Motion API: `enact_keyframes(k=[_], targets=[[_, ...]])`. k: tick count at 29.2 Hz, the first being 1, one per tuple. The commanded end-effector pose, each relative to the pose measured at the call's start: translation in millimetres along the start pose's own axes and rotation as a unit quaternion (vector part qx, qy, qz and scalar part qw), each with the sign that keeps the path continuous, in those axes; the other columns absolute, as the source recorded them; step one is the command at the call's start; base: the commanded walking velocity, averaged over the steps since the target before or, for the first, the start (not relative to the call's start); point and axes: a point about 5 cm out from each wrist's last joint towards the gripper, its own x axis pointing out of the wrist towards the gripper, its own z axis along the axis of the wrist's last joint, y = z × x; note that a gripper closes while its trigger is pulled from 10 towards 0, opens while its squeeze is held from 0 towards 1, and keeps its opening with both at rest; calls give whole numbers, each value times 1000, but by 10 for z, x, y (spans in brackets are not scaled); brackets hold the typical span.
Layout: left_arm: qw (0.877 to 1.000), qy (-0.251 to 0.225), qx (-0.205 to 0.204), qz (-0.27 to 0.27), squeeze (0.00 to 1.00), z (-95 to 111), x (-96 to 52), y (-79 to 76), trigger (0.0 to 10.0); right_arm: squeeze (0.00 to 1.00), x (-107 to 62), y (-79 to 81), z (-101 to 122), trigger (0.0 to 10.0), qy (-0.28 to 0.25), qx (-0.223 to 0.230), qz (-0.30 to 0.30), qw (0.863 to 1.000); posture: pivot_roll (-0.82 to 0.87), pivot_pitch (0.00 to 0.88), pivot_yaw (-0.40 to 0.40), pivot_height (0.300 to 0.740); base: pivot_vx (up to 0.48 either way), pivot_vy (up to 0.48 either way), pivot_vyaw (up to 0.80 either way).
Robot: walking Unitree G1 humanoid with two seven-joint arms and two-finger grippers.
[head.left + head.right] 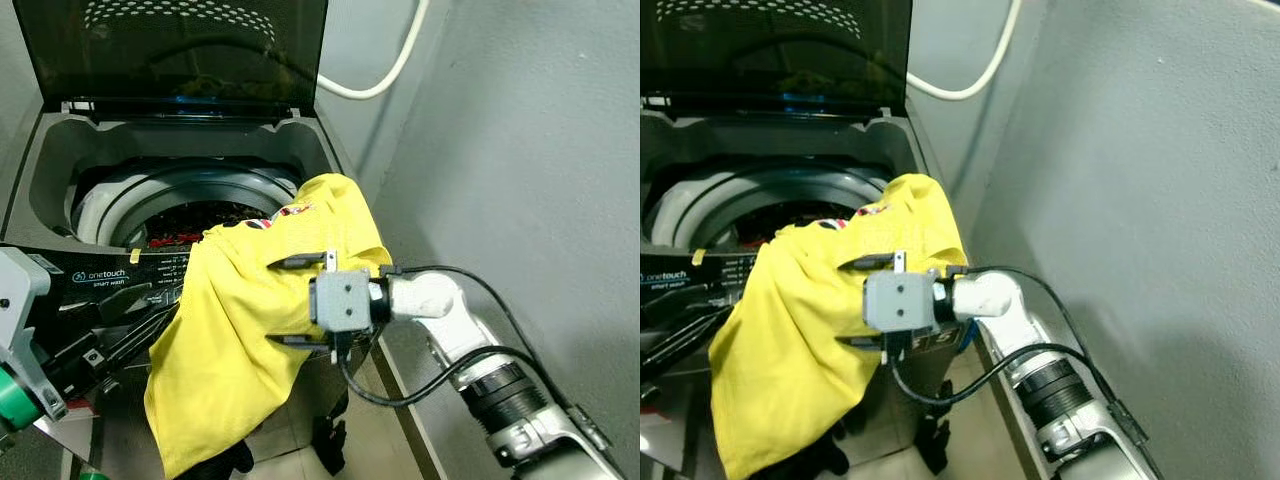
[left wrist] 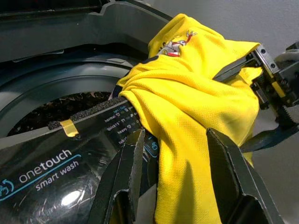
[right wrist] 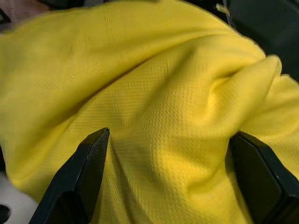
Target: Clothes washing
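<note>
Yellow jersey (image 1: pixel 250 330) draped over washing machine (image 1: pixel 60 170) front rim, bunched between wide-spread fingers of right hand (image 1: pixel 300 300). Left hand (image 2: pixel 177 182) spread open beside hanging cloth. Pinch should be closed first, then fabric lifted over rim into drum (image 1: pixel 190 215) beyond.

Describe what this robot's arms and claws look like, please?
The right arm is silver metal with a white rounded wrist joint, a dark ribbed ring, and a black cable looping alongside. A grey boxy block with screws carries the right gripper, two long thin black fingers. The left arm shows grey casing with a green ring; the left gripper has broad, flat black fingers.
</note>
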Motion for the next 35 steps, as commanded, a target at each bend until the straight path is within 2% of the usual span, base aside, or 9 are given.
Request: enact_keyframes(k=[1, 4, 5, 7, 8, 9, 31, 32, 35], targets=[[1000, 7, 5, -8, 0, 16, -12, -34, 10000, 0, 7, 110, -92, 10000, 19, 12, 22, 1000, 166, 48, -125, 740, 0, 0, 0], [1000, 8, 5, -7, 0, 18, -17, -34, 10000, 0, 32, 116, -92, 10000, 21, 11, 21, 999, 166, 48, -125, 740, 0, 0, 0], [1000, 8, 5, -8, 0, 18, -15, -34, 10000, 0, 35, 107, -92, 6588, 20, 14, 19, 1000, 169, 48, -121, 740, 0, 0, 0], [1000, 9, 5, -8, 0, 19, -14, -35, 10000, 0, 37, 102, -94, 6588, 19, 14, 18, 1000, 169, 48, -121, 740, 0, 0, 0], [1000, 9, 6, -9, 0, 20, -11, -33, 10000, 0, 37, 94, -93, 471, 19, 14, 17, 1000, 169, 48, -121, 740, 0, 0, 0], [1000, 8, 5, -9, 0, 21, -7, -31, 10000, 0, 37, 87, -91, 0, 18, 14, 16, 1000, 169, 48, -121, 740, 0, 0, 0], [1000, 4, -1, -14, 0, -13, 41, -77, 10000, 0, 64, -97, 110, 0, -50, 7, -14, 999, 156, 39, -128, 740, 0, 0, 0], [1000, 2, -2, -12, 0, -14, 43, -81, 10000, 0, 87, -158, 143, 0, -53, -4, -18, 998, 156, 39, -128, 740, 0, 0, 0], [1000, 1, -2, -12, 0, -14, 46, -82, 10000, 0, 103, -208, 167, 0, -55, -9, -21, 998, 154, 39, -137, 740, 0, 0, 0]])
